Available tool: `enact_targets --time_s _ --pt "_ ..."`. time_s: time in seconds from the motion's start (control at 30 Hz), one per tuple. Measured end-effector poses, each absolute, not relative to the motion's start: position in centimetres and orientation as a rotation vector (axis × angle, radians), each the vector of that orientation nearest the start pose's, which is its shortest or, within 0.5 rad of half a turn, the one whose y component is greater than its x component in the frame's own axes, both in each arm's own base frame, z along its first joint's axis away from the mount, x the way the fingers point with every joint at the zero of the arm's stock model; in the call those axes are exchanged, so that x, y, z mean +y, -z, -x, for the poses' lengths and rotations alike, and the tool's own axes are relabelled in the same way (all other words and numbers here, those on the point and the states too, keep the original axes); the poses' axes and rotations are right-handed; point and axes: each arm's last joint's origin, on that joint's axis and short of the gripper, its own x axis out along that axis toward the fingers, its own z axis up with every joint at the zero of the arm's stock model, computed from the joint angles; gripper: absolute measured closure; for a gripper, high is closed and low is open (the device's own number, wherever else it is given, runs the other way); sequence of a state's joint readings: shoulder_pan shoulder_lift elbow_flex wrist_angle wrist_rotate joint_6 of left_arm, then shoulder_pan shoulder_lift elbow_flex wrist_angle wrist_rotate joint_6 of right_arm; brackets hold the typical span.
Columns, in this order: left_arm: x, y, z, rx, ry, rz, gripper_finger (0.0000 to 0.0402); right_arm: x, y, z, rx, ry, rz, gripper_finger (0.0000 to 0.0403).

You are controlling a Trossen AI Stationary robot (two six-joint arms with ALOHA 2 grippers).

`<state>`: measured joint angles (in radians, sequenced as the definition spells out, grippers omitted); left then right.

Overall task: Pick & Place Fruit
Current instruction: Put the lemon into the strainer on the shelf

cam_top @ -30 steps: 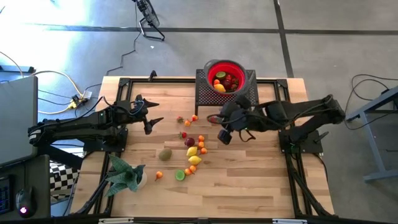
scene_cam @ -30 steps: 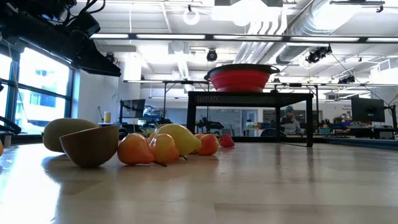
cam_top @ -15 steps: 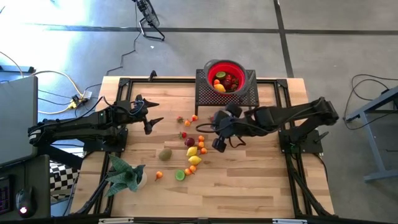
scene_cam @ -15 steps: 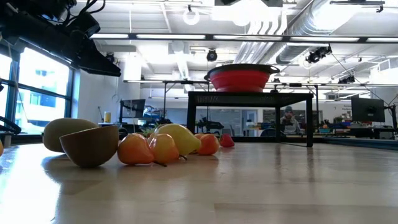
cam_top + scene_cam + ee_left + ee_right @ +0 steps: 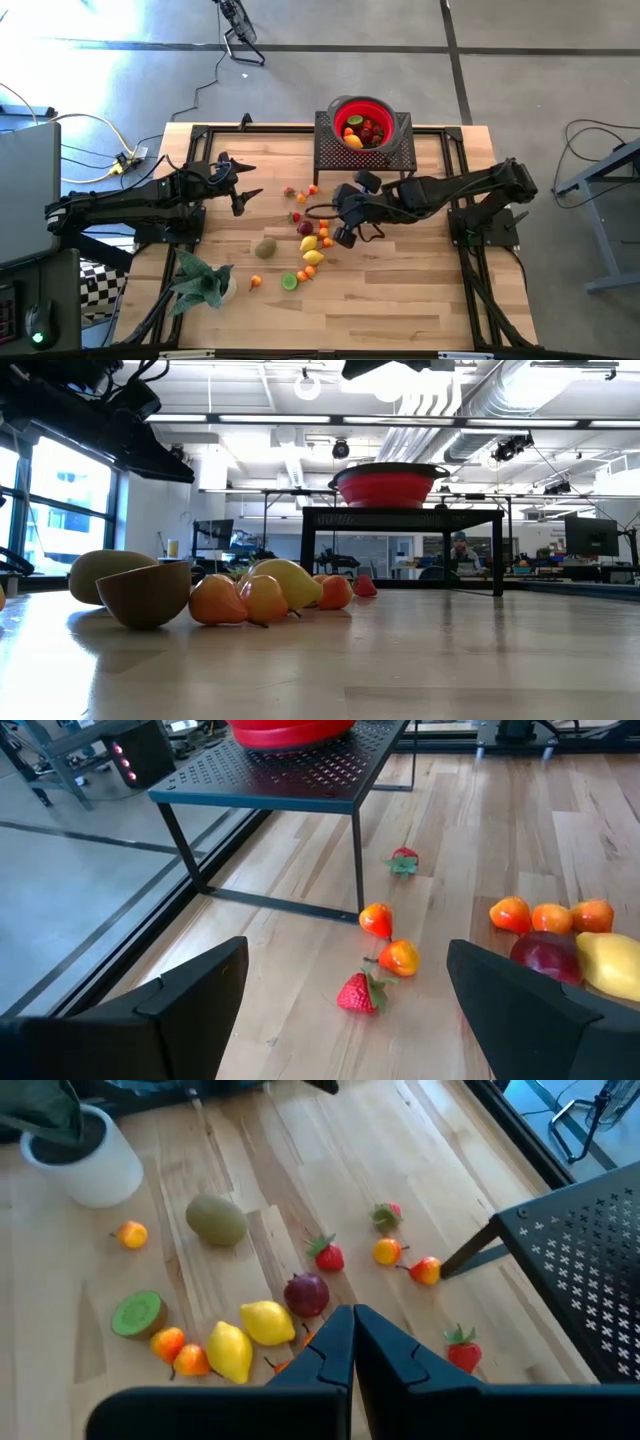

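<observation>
A few toy fruits already lie in the round red bowl on its black mesh stand; most small plastic fruits remain scattered mid-surface. My right fingers hover beside them, closed and empty; my left fingers wait wide open, holding nothing.

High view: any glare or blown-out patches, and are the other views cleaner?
High view: bright glare washes the floor at upper left; the table is evenly lit. Low view: ceiling lights bloom white, and the near kiwi half is soft. Both wrist views: even light, own fingers blurred.
</observation>
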<state>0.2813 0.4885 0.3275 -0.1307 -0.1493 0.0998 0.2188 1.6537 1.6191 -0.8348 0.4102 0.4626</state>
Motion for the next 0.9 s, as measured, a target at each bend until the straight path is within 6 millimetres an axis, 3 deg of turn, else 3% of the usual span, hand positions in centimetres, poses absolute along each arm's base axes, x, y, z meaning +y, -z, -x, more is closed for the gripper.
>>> enact_targets --time_s 0.63,0.9 --pt "4.0 -22.0 -12.4 0.314 -0.412 -0.078 0.0064 6.7 -34.8 -35.2 0.706 0.311 -0.153 0.0399" --pt "4.0 -22.0 -12.4 0.315 -0.413 -0.078 0.0064 7.3 -33.5 -37.3 0.672 0.243 -0.102 0.0399"
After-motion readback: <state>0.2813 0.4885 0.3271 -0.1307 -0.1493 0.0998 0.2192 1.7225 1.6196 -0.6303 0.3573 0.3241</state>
